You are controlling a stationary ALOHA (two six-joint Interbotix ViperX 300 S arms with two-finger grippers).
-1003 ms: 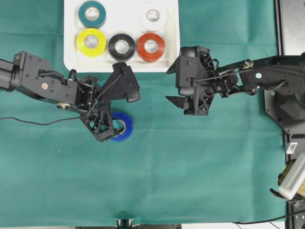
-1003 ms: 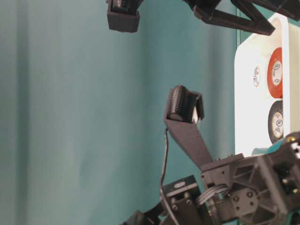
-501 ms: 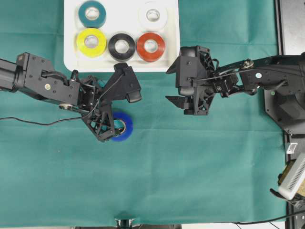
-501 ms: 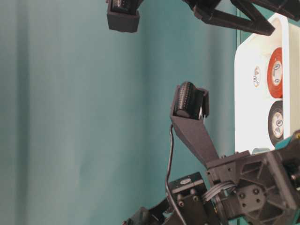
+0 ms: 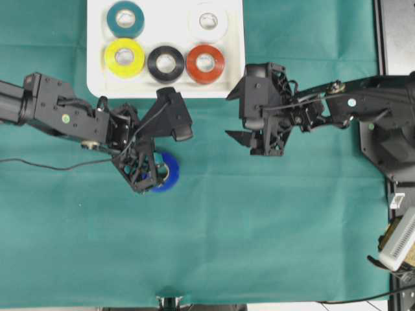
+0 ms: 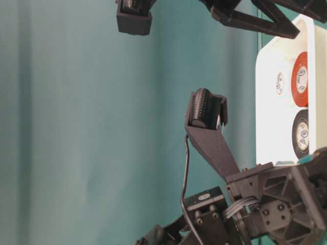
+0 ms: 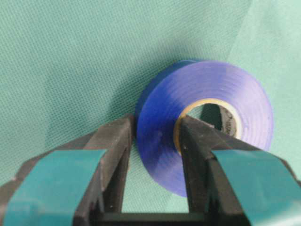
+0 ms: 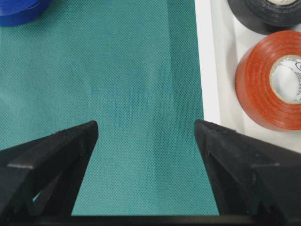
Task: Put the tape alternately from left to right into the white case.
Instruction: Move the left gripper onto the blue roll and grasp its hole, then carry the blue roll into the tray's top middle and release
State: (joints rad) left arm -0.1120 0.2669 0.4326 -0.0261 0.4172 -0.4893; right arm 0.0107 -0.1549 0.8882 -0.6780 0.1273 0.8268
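Gripping the last roll
Left pincer (image 7: 155, 155) clamped on blue tape (image 7: 207, 122); right pincer (image 8: 146, 155) agape; five rolls already in white case (image 5: 96, 78).

Probably a robotics lab; green cloth (image 5: 259, 220) tabletop, fixed black arm mounts (image 5: 389, 139)

We see bare green cloth (image 5: 259, 227) between the two arms. In the white case (image 5: 96, 78), five rolls fill the rest; one gap lies between the teal roll (image 5: 126, 19) and white roll (image 5: 207, 21).
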